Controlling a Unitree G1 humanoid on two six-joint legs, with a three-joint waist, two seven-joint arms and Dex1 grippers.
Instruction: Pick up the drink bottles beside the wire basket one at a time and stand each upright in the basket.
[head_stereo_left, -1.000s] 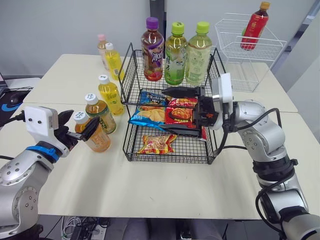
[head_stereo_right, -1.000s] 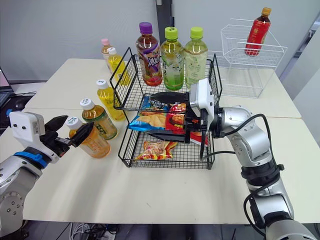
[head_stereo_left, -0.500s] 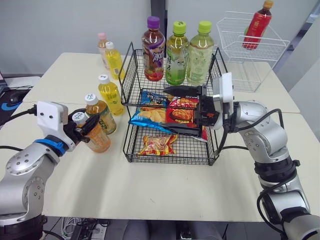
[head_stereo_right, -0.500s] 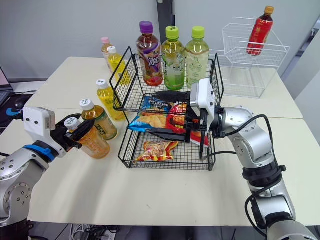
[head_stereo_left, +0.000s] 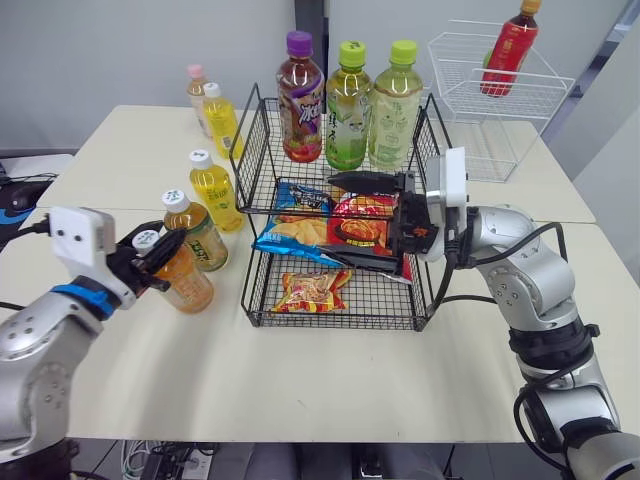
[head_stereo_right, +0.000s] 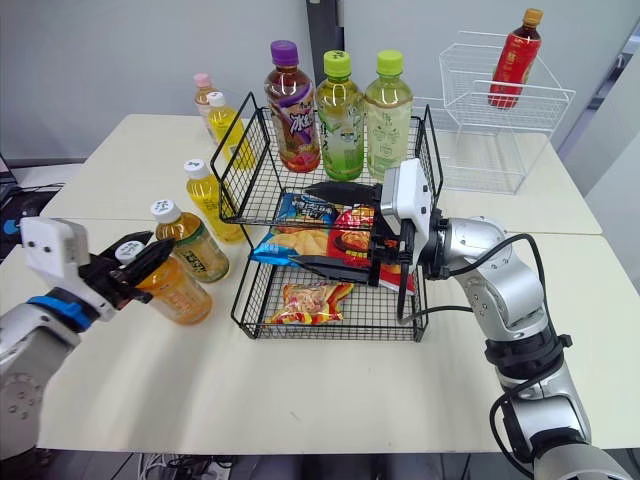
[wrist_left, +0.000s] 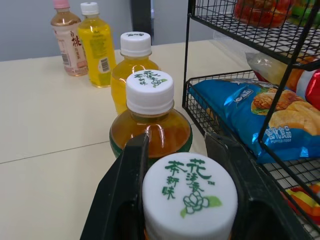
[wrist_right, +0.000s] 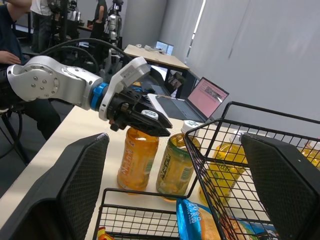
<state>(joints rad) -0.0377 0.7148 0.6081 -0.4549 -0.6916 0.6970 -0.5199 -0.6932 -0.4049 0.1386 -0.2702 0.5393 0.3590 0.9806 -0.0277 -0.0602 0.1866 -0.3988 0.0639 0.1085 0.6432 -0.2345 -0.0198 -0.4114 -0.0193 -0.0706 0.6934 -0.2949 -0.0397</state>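
One upright bottle is clamped by its cap in the left gripper. The basket stands just to its right.

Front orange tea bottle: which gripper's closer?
Left. The left gripper clamps the orange tea bottle by its cap; the right gripper hangs open at the wire basket, well apart from it.

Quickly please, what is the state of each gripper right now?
Left gripper: closed around the top of the orange tea bottle.
Right gripper: open, holding nothing.
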